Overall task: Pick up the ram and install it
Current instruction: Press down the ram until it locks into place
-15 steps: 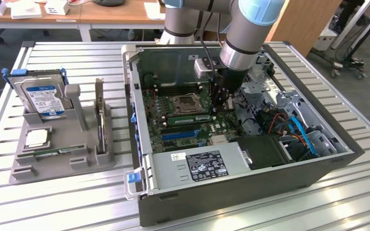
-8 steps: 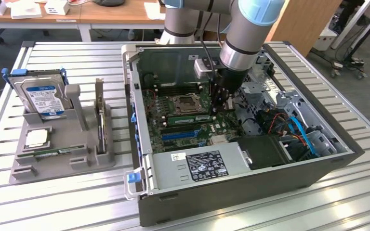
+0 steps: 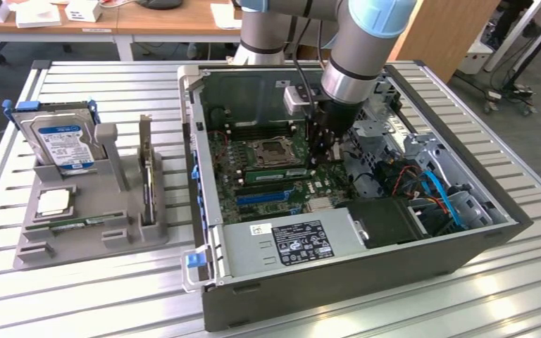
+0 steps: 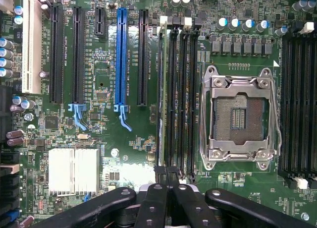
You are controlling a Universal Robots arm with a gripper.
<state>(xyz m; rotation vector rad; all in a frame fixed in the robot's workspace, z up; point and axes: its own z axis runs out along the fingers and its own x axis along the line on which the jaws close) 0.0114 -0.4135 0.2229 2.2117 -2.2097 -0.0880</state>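
The ram (image 4: pixel 161 89) stands on edge in the memory slot farthest from the CPU socket (image 4: pixel 240 114), seen as a thin green strip along the black slots. In the exterior view the ram (image 3: pixel 278 171) is a green stick inside the open computer case (image 3: pixel 346 282), just in front of the socket. My gripper (image 4: pixel 168 174) is shut, its black fingers pressed together with nothing between them, tips over one end of the memory slots close to the ram's end. In the exterior view my gripper (image 3: pixel 325 160) reaches down into the case beside the ram.
A grey holder (image 3: pixel 92 239) at the exterior view's left carries a hard drive with a blue label (image 3: pixel 61 141), an upright expansion card (image 3: pixel 146 169) and a thin green board (image 3: pixel 82 224). Cables and drive bays (image 3: pixel 421 183) crowd the case's right. A blue slot (image 4: pixel 122 59) and the CPU socket flank the memory slots.
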